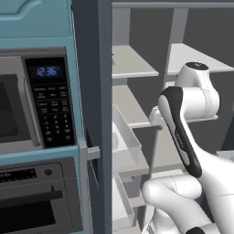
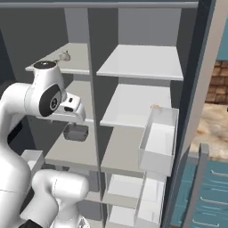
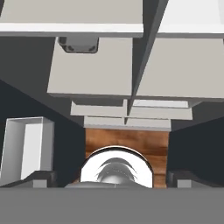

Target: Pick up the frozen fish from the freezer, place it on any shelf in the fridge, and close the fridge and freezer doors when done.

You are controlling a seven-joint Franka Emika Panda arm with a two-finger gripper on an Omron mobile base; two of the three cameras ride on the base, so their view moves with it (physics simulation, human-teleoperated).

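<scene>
Grey-brown fish (image 2: 64,55) lay on top freezer shelf (image 2: 79,60), above gripper (image 2: 75,132), jaws spread, empty; risked clipping shelf edge, knocking fish backward.

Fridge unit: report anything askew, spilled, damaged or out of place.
Nothing is spilled or damaged. The frozen fish lies on the freezer's top board, not yet moved. A small orange thing sits at the edge of a middle board in the fridge. Both halves stand open.
</scene>
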